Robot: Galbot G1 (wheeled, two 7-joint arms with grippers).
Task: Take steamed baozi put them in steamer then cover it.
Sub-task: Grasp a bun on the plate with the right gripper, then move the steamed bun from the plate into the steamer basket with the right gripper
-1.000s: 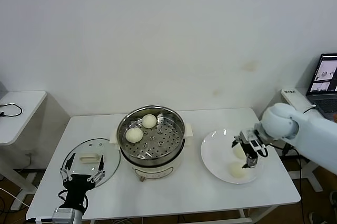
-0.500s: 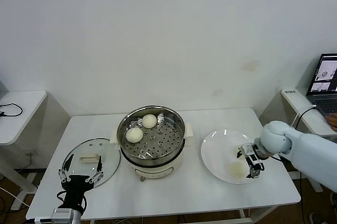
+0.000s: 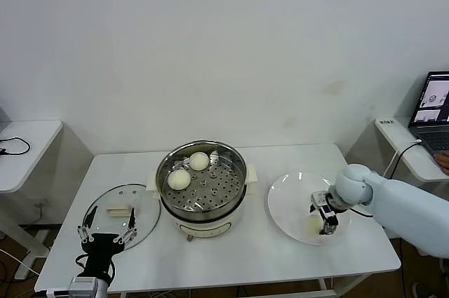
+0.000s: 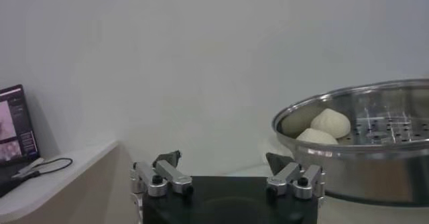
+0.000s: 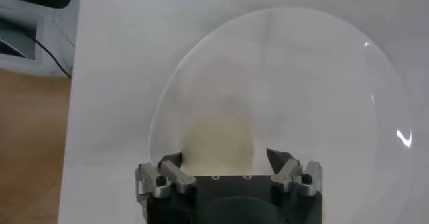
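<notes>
Right gripper (image 3: 323, 218), jaws apart, straddles a steamed baozi (image 3: 313, 224) on the white plate (image 3: 287, 200) at frame right. Two baozi (image 3: 178, 179) lie in the steamer (image 3: 202, 189) at centre. Left gripper (image 3: 109, 229), jaws apart, idles lower left beside the cover (image 3: 121, 214) on the table (image 3: 245, 249).

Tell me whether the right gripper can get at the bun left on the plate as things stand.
Probably yes. The right gripper hangs just over the bun on the plate, fingers open to either side of it, and nothing lies between them.
</notes>
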